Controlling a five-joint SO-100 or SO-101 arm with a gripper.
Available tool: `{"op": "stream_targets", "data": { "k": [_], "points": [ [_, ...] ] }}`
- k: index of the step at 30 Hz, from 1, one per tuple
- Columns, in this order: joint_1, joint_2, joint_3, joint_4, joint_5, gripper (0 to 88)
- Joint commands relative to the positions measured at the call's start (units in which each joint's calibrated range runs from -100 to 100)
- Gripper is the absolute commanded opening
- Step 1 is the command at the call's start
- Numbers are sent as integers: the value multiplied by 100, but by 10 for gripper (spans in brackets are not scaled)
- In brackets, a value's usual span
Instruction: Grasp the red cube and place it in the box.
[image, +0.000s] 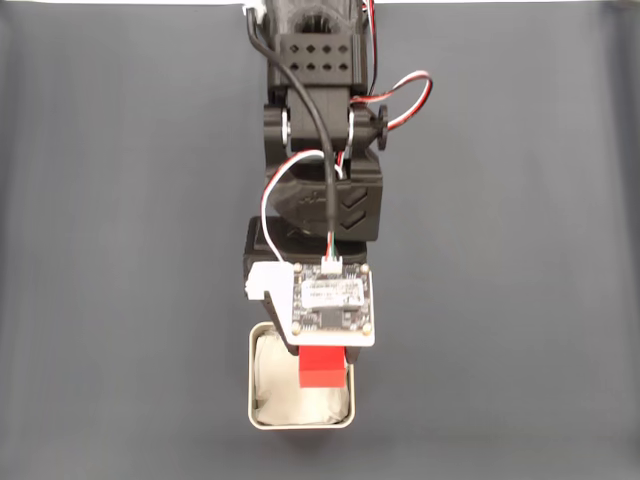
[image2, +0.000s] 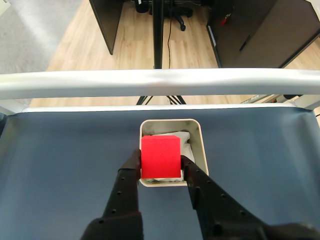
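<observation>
The red cube (image: 322, 367) (image2: 160, 156) hangs just above the box (image: 258, 415) (image2: 200, 145), a small square container with a pale rim and white wrinkly lining. My gripper (image2: 161, 161) is shut on the cube, its black fingers (image2: 131, 170) pressing both side faces. In the fixed view the arm reaches down from the top, and the wrist board hides the fingers; the cube pokes out below it over the right half of the box.
The box rests on a dark grey mat (image: 500, 300). A white table rail (image2: 160, 82) runs along the mat's far edge in the wrist view, with wooden floor and furniture legs beyond it.
</observation>
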Motion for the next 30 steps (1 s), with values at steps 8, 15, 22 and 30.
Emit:
{"op": "stream_targets", "data": {
  "k": [8,15,22,30],
  "points": [
    [137,144,-318,-254,-34,109],
    [151,291,-290,-368,-29,109],
    [186,386,-290,-442,-5,110],
    [236,430,-263,-524,44,112]
  ]
}}
